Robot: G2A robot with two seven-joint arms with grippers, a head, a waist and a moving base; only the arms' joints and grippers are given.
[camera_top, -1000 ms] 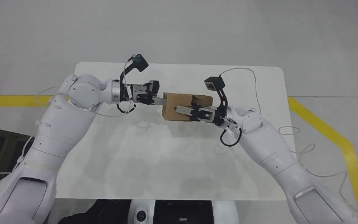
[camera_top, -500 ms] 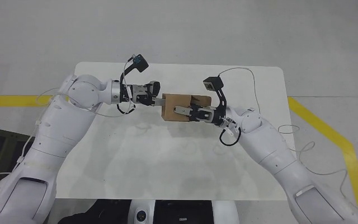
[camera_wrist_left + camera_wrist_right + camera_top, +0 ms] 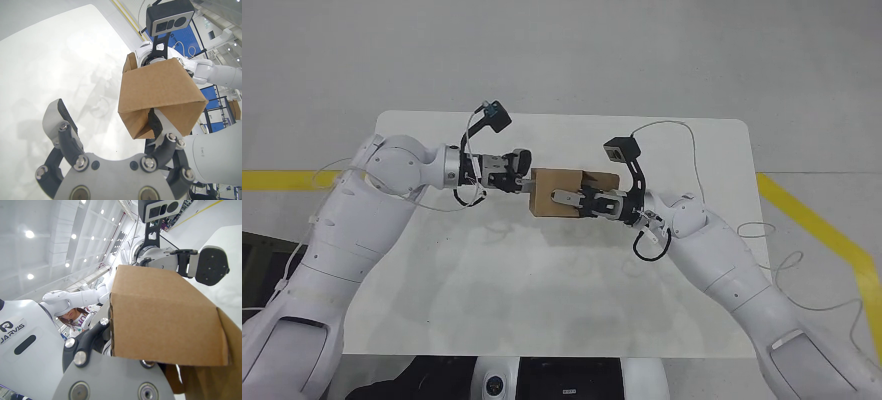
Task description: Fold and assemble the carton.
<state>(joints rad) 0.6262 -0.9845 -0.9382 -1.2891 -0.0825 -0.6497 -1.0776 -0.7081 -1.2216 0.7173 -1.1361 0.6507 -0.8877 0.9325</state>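
Observation:
A brown carton hangs well above the white table, near the middle. My right gripper is shut on its upper wall, with one finger lying across the top. In the right wrist view the carton hides that gripper's fingertips. My left gripper is open at the carton's open end. One of its fingers is pushed inside the end, and the other finger stands free beside it over the table. That free pad also appears beyond the carton.
A thin white cable loops over the table's back right part. Bare table surface lies in front of the carton. The right arm's wrist camera stands close behind the carton. A yellow floor line runs past both table sides.
My left gripper has edged a little closer to the carton's end, and the carton has shifted slightly toward it. The right gripper keeps its hold.

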